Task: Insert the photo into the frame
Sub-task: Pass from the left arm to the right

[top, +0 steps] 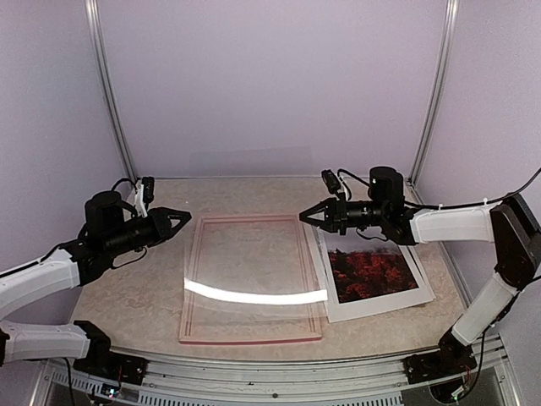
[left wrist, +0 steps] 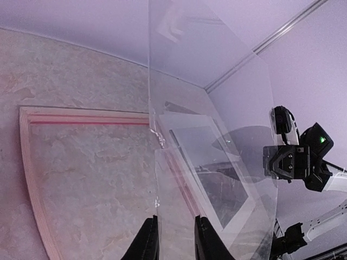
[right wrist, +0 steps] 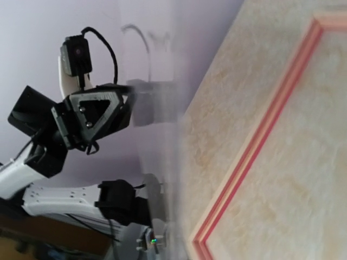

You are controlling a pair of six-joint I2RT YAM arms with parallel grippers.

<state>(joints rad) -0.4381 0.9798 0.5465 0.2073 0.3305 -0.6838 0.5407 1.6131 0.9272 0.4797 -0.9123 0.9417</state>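
Note:
The frame lies flat at mid-table with its pale wood back up and a red inner line; it also shows in the left wrist view and the right wrist view. The photo, red foliage with a white border, lies face up just right of the frame, partly under the right arm. A clear sheet is held up over the frame between both grippers. My left gripper is opening at its left edge, which sits between the fingers. My right gripper is at its right edge; its fingers are out of its wrist view.
The marbled table is boxed in by lilac walls with metal corner posts. A metal rail runs along the near edge by the arm bases.

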